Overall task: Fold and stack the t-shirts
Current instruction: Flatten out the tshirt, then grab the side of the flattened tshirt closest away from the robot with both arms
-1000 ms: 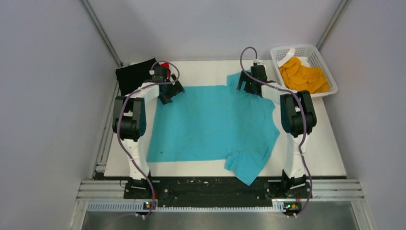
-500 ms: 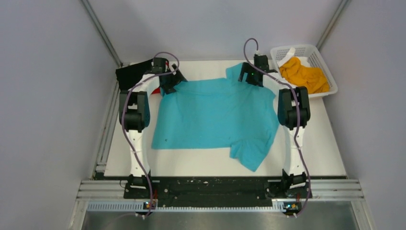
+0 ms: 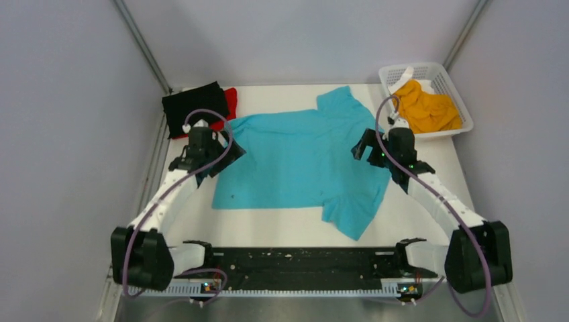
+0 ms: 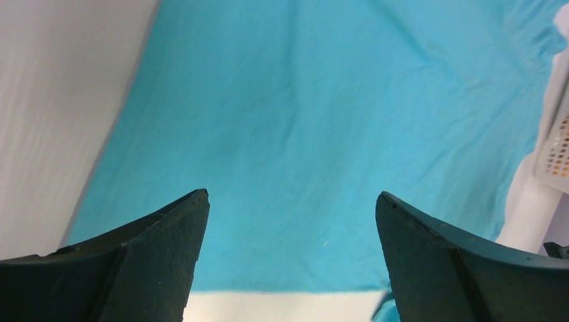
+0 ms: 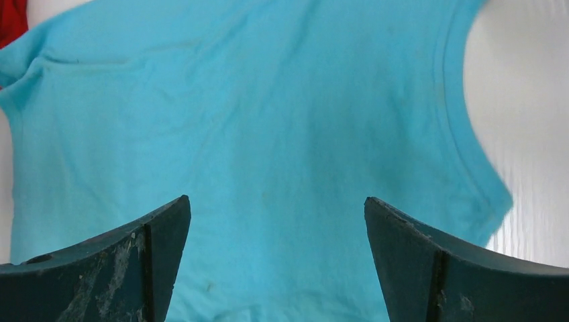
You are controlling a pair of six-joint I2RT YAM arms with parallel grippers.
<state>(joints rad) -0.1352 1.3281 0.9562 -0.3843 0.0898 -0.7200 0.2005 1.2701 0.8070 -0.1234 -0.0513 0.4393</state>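
Turquoise t-shirt spread flat on table; left gripper, right gripper over it, jaws wide apart, nothing held

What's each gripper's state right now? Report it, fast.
Left gripper: jaws open, holding nothing, over the turquoise t-shirt.
Right gripper: jaws open, holding nothing, over the same shirt.

Two slim white arms, left arm and right arm, with bulky black motor housings at the joints. Thin purple cable looped along each. Dark wedge-shaped fingers on the left gripper; those of the right gripper dark and wedge-shaped too. Tiny lit dots at the bases, perhaps status lights.
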